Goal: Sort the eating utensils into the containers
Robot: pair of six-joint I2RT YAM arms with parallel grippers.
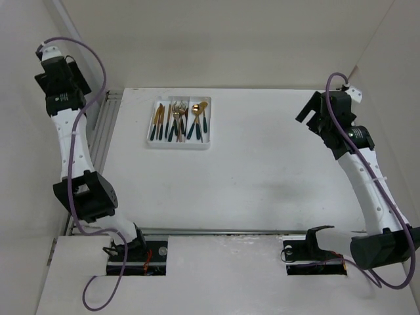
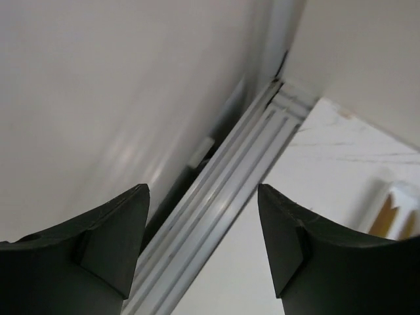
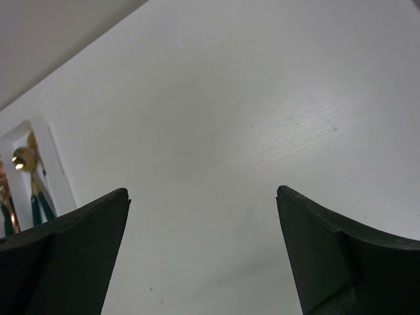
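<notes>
Lying near-far in tray (image 1: 197, 146), utensils (image 1: 177, 121) heads far | left claw (image 2: 202, 216) released | right claw (image 3: 202, 210) released

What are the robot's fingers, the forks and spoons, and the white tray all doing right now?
Left fingers: open, holding nothing, up beside the wall.
Right fingers: open, holding nothing, above the table.
Utensils: lying inside the tray, green handles toward the robot.
Tray: flat on the table, something in all three compartments.

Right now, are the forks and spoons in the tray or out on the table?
In. All the utensils lie inside the white tray; none shows on the table around it.
</notes>
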